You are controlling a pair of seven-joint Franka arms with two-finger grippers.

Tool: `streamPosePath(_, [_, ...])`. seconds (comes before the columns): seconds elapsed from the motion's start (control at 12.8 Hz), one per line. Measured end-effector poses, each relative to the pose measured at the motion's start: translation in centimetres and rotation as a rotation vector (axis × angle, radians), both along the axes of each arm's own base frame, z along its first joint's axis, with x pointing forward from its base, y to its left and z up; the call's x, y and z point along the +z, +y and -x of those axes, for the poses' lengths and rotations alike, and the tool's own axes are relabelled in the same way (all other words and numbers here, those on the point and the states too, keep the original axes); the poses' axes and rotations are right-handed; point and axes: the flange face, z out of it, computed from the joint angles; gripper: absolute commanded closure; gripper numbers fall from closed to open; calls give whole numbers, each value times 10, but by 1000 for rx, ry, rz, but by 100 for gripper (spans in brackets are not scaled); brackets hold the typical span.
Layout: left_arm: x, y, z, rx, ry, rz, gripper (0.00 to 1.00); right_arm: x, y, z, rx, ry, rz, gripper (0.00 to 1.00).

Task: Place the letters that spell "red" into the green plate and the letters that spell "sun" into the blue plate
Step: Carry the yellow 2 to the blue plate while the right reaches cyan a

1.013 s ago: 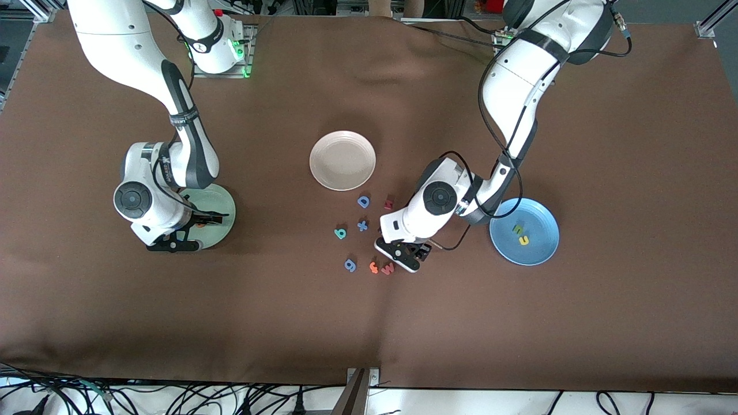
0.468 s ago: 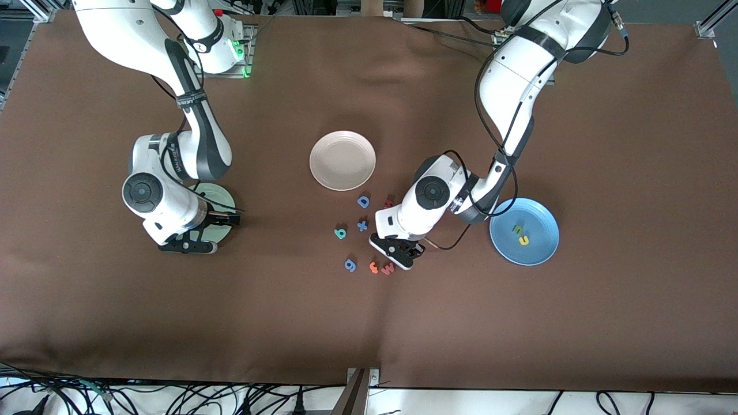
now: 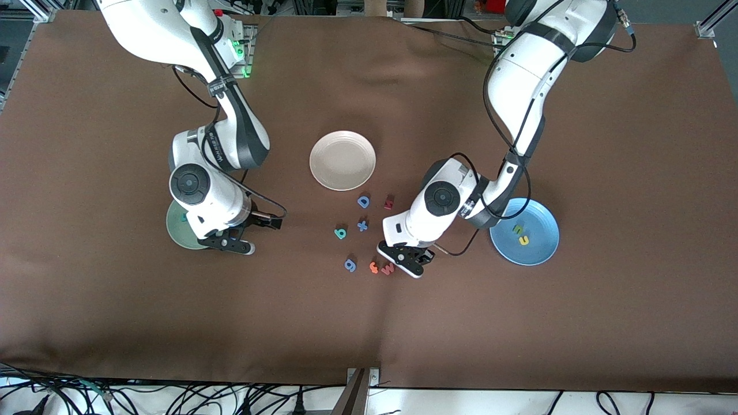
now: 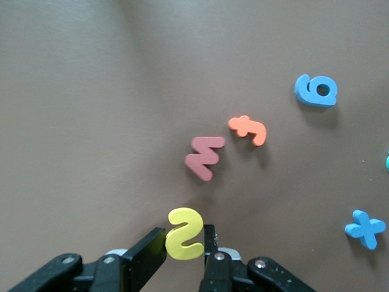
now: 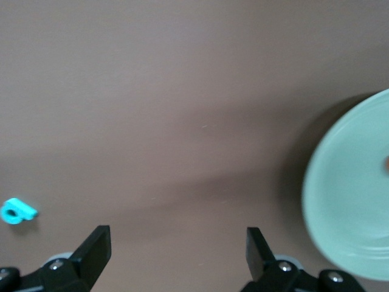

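Observation:
My left gripper (image 3: 412, 259) (image 4: 184, 243) is shut on the yellow "s" (image 4: 184, 233), low over the cloth beside the pink "w" (image 3: 388, 268). The blue plate (image 3: 542, 245) holds the olive "n" (image 3: 519, 229) and the yellow "u" (image 3: 523, 240). My right gripper (image 3: 262, 235) (image 5: 176, 249) hangs open and empty over bare cloth, between the green plate (image 3: 174, 229) (image 5: 352, 213) and the loose letters. The right arm hides part of the green plate, where a teal letter (image 3: 183, 217) lies. The teal "d" (image 3: 340, 233) (image 5: 17, 212) lies among the loose letters.
A cream plate (image 3: 342, 160) sits mid-table. Nearer the camera lie a blue "D" (image 3: 363, 201), a dark red letter (image 3: 388, 202), a blue cross (image 3: 362, 225) (image 4: 364, 229), a blue "g" (image 3: 350, 264) (image 4: 316, 91) and an orange "f" (image 3: 373, 267) (image 4: 248, 129).
My left gripper has shut on the yellow "s" beside the pink "w". The right arm has moved off the green plate toward the middle of the table, still open.

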Motion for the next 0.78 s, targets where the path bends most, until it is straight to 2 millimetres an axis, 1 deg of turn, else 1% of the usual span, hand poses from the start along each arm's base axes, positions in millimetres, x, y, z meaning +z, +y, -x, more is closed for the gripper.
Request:
streamPosePath(0.08, [12, 9, -4, 11, 13, -12, 84, -2, 14, 2, -24, 4, -9, 2])
streamPosePath(0.23, [34, 35, -14, 40, 49, -41, 83, -9, 36, 5, -66, 15, -21, 2])
streamPosePath(0.39, [45, 67, -21, 48, 103, -79, 83, -15, 60, 8, -76, 13, -38, 2])
streamPosePath(0.55, [46, 111, -31, -24, 154, -110, 83, -20, 88, 8, -51, -19, -60, 2])
streamPosePath(0.62, [43, 137, -38, -61, 169, -114, 83, -25, 103, 11, -32, -36, -70, 2])
streamPosePath(0.78, [35, 188, -43, -107, 199, -115, 83, -43, 130, 22, 30, -76, -67, 2])
